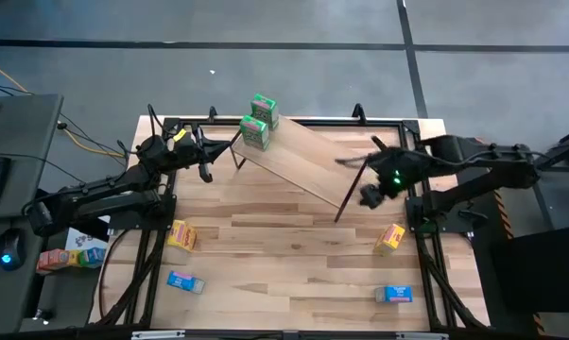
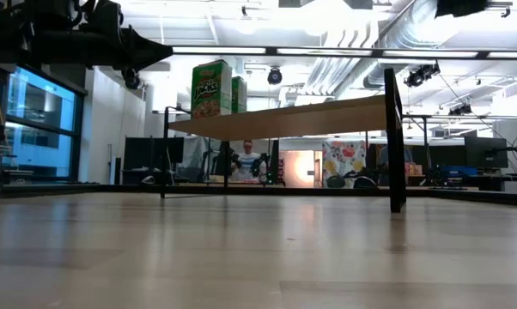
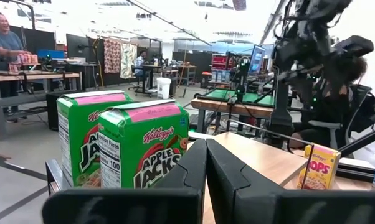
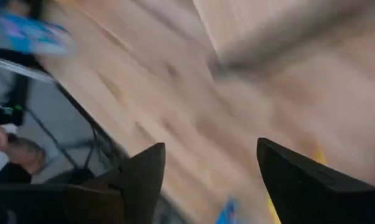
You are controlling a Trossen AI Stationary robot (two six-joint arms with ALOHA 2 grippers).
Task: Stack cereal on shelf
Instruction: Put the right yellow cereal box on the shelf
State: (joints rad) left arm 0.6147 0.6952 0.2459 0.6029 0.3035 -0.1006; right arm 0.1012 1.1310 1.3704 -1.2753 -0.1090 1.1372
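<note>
Two green cereal boxes (image 1: 255, 132) (image 1: 264, 106) stand upright on the far left end of the shelf (image 1: 308, 165), a long light board on black rod legs set slantwise across the table's far half. In the low view they are the green boxes (image 2: 211, 88) on the shelf board (image 2: 310, 118). My left gripper (image 1: 218, 151) (image 3: 205, 163) is shut and empty, just left of the green boxes (image 3: 144, 146). My right gripper (image 1: 370, 195) (image 4: 211, 165) is open and empty above the table near the shelf's right end. Yellow boxes (image 1: 181, 235) (image 1: 389, 238) and blue boxes (image 1: 185, 281) (image 1: 398, 295) lie on the tabletop.
Black frame rails run along the table's left and right edges (image 1: 147, 255). The shelf's black legs (image 2: 394, 146) stand on the tabletop. More coloured boxes (image 1: 72, 257) sit off the table at left. People show in the room behind (image 2: 246, 159) (image 3: 2, 40).
</note>
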